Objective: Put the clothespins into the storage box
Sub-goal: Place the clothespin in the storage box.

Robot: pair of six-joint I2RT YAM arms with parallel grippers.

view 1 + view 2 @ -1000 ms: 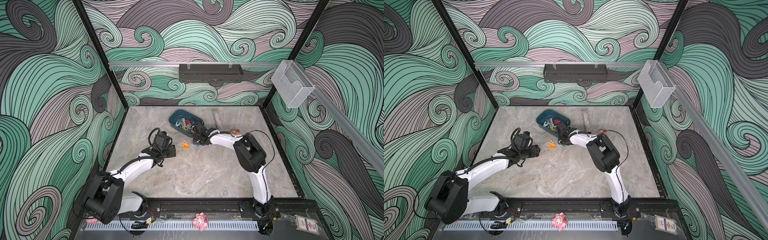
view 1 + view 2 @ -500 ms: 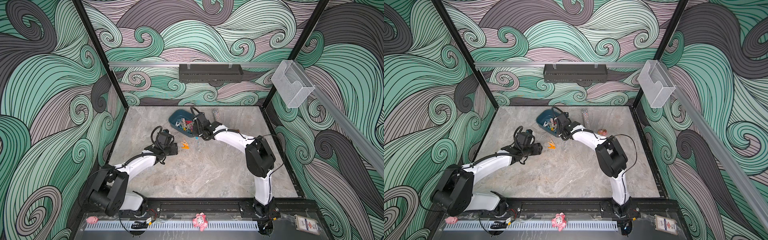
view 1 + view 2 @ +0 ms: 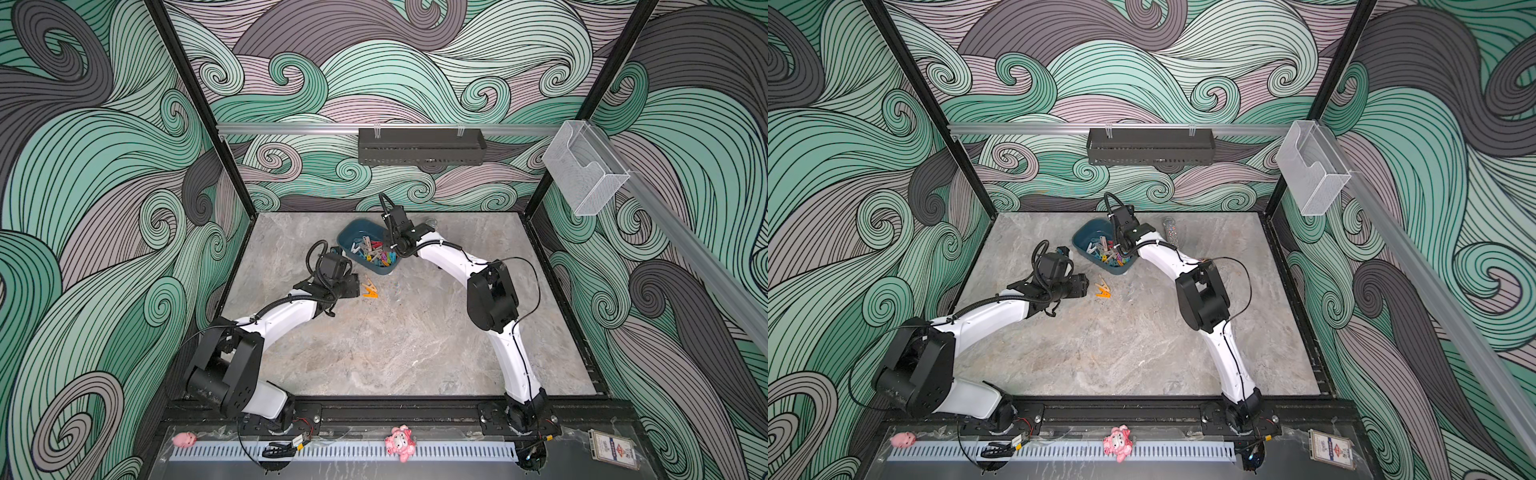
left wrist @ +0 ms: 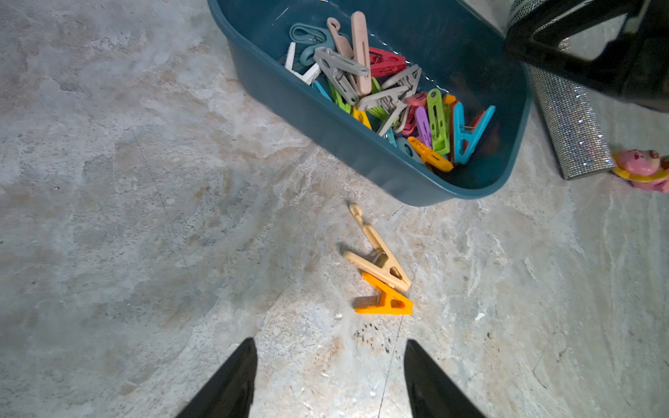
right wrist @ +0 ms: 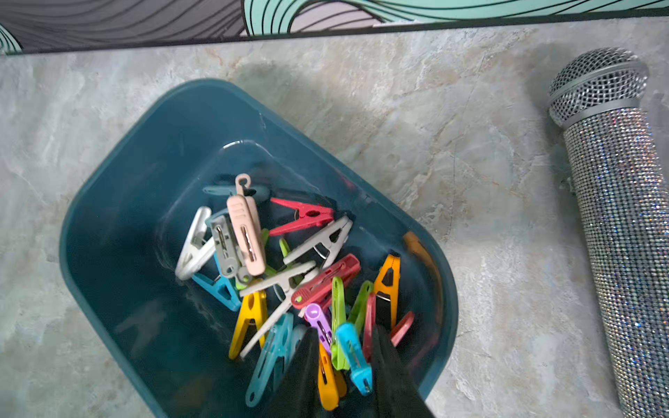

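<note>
The dark teal storage box (image 3: 353, 235) (image 3: 1090, 232) (image 5: 144, 217) (image 4: 325, 126) stands at the back middle of the table and holds several coloured clothespins (image 5: 289, 275). My right gripper (image 5: 344, 331) (image 3: 395, 249) hangs over the box's near end with its jaws slightly apart. A light blue clothespin (image 5: 353, 353) lies loose between them on the pile. A beige clothespin (image 4: 378, 255) and an orange one (image 4: 387, 302) (image 3: 370, 289) lie together on the table just outside the box. My left gripper (image 4: 329, 343) (image 3: 353, 286) is open and empty, a short way from those two.
A glittery silver microphone (image 5: 622, 217) (image 4: 568, 119) lies beside the box, with a small pink toy figure (image 4: 640, 168) at its end. A black perforated tray (image 3: 419, 145) and a clear holder (image 3: 582, 174) hang on the walls.
My right gripper has risen from the table beside the box to above it, and its jaws have parted. My left gripper has crept closer to the two pins on the table.
</note>
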